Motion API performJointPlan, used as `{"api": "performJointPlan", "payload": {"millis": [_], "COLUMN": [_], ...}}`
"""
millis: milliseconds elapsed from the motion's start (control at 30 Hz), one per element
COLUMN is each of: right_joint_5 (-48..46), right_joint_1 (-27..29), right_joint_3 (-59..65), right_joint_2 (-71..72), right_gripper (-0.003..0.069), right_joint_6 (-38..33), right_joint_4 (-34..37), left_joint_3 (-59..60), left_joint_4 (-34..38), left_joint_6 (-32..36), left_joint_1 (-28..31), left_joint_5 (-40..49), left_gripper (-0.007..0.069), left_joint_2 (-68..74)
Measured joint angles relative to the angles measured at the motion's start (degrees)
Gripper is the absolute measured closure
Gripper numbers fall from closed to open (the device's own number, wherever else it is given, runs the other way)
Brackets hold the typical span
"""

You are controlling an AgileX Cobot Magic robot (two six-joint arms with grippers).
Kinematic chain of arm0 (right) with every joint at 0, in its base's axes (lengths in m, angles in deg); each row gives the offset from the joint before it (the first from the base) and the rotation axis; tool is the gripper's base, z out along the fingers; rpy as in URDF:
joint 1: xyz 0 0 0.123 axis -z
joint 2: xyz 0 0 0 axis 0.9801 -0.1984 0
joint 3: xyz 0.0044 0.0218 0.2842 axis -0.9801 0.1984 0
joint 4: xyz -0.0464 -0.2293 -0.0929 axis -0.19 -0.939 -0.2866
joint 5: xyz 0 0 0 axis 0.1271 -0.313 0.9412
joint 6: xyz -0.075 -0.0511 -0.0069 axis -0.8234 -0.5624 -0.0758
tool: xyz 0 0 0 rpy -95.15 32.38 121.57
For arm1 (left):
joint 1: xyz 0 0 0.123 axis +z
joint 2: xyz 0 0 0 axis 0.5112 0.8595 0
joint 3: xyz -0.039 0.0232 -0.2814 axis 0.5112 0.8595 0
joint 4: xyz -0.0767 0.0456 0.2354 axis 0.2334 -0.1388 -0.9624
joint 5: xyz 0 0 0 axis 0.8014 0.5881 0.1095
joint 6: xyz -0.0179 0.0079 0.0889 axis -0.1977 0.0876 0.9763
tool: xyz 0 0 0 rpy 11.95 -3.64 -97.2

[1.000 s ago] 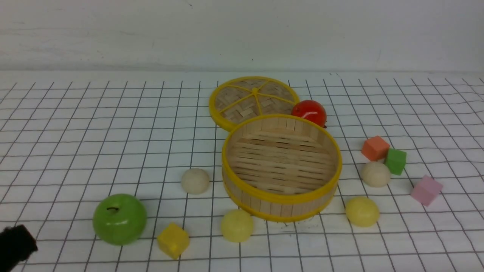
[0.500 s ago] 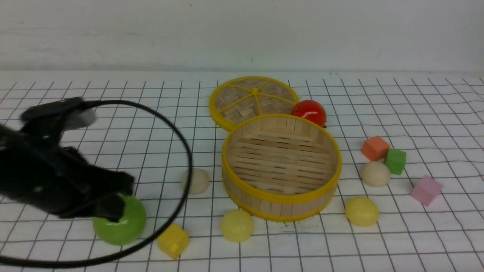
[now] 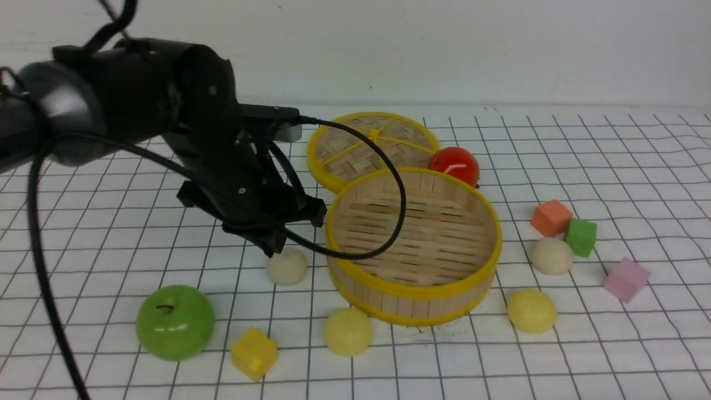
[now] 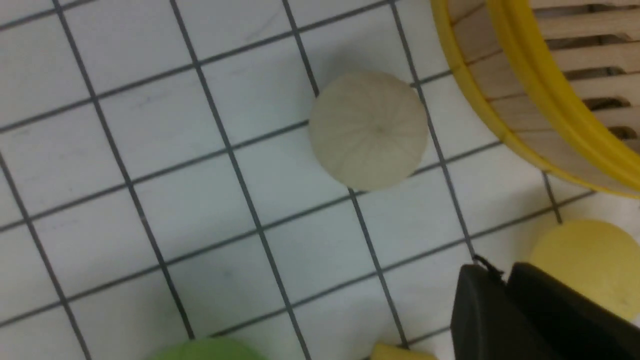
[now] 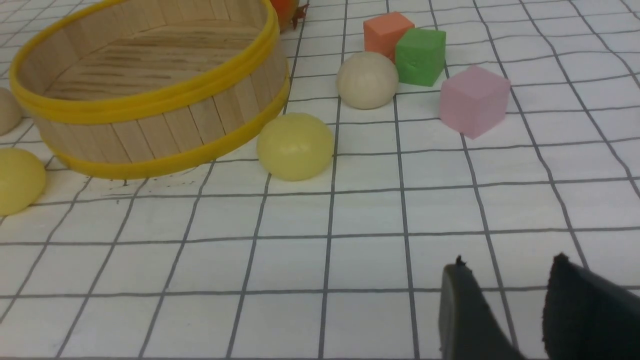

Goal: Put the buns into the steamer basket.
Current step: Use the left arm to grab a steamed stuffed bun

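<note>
Hovering just above a cream-white bun (image 3: 286, 266), the left end effector (image 3: 275, 244) holds nothing; whether its fingers (image 4: 550, 310) are parted I cannot tell. The right end effector (image 5: 510, 265) stands open, empty. All four buns (image 3: 532, 311) lie on the desk (image 3: 111, 239) outside the steamer basket (image 3: 414, 291).

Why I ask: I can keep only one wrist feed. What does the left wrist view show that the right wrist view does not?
Only the left wrist view: the edge of the green apple, a sliver of the yellow cube and the left gripper.

Only the right wrist view: the right cream bun, the right yellow bun, the orange cube, green cube, pink cube, a bit of the red fruit and the open right gripper.

Both: the steamer basket, the left cream bun and the left yellow bun.
</note>
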Motion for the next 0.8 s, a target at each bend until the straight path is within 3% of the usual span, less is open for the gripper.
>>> {"api": "performJointPlan", "payload": {"millis": [100,133,167,267,800], "right_joint_5": [0.0,0.0,0.0,0.0,0.1], "right_joint_1": [0.0,0.0,0.0,0.0,0.0], "right_joint_3": [0.0,0.0,0.0,0.0,0.0], "right_joint_2": [0.0,0.0,0.0,0.0,0.0], "right_gripper": [0.0419,0.0419,0.0419,0.0419,0.0419], "right_joint_6": [0.0,0.0,0.0,0.0,0.0], "right_joint_4": [0.0,0.0,0.0,0.0,0.0], "left_joint_3": [-2.6,-2.6,-3.6,-4.0,-4.1], "left_joint_4": [-0.4,-0.4,-0.4,-1.5,-4.4], "left_joint_6": [0.7,0.7,0.8,0.9,0.9], "left_joint_1": [0.1,0.1,0.1,0.1,0.1], "left_joint_5": [0.6,0.6,0.5,-0.5,-6.0], "left_gripper": [0.0431,0.0431,0.0366,0.0316,0.0365], "left_joint_2": [3.5,3.5,5.3,7.2,10.9]}}
